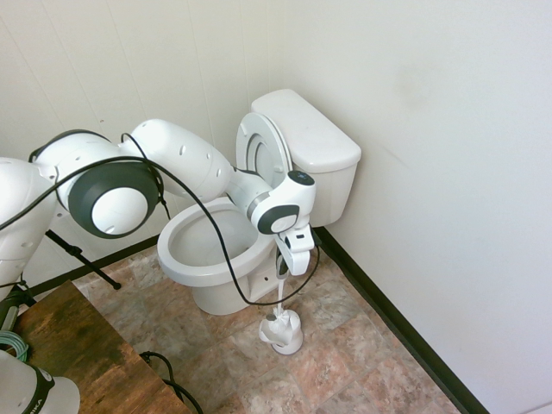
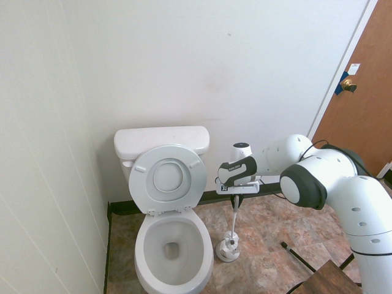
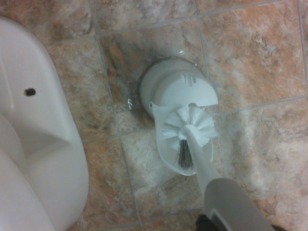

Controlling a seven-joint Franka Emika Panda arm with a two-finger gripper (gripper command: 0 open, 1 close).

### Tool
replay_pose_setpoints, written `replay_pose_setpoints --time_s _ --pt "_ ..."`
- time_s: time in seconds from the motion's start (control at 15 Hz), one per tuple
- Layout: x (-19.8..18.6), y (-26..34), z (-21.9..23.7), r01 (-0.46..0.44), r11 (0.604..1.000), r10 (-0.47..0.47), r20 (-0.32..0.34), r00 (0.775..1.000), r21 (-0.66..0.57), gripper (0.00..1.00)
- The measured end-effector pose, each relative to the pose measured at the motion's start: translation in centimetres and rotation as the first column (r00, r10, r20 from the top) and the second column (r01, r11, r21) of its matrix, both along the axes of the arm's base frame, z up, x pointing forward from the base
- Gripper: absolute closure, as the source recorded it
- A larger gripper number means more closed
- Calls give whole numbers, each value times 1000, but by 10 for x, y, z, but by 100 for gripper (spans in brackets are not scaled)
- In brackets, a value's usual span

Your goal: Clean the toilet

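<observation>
Wrist view shows you the gripper [image 1: 282,278] clamped on the light, stiff brush [image 3: 188,126] handle, so scrub the hard, slick toilet [image 1: 211,246] bowl gently.

brush holder [image 1: 282,331] w/ brush [image 3: 189,126] on tile floor | door [image 2: 361,110] | wood table [image 1: 82,354]

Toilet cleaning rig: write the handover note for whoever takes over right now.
Gripper: shut on the top of the brush handle, pointing straight down.
Brush: its head sits in the white holder on the tiled floor, beside the toilet base.
Toilet: seat and lid raised against the tank, bowl open and showing no sign of scrubbing.
Done: brush gripped.
Left: lift the brush out of the holder, carry it over the bowl, scrub the inside, then put the brush back.
</observation>
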State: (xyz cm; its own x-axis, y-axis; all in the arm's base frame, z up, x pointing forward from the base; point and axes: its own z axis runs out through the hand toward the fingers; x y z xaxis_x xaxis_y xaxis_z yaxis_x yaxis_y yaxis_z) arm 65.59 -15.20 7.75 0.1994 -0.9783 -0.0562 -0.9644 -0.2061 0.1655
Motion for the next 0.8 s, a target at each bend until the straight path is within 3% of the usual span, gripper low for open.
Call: replay_pose_setpoints --time_s 0.47,0.8 --pt "20 -28 -73 50 999 -50 -24 998 2 100" --pt "32 -44 -96 78 997 -77 -49 996 18 100"
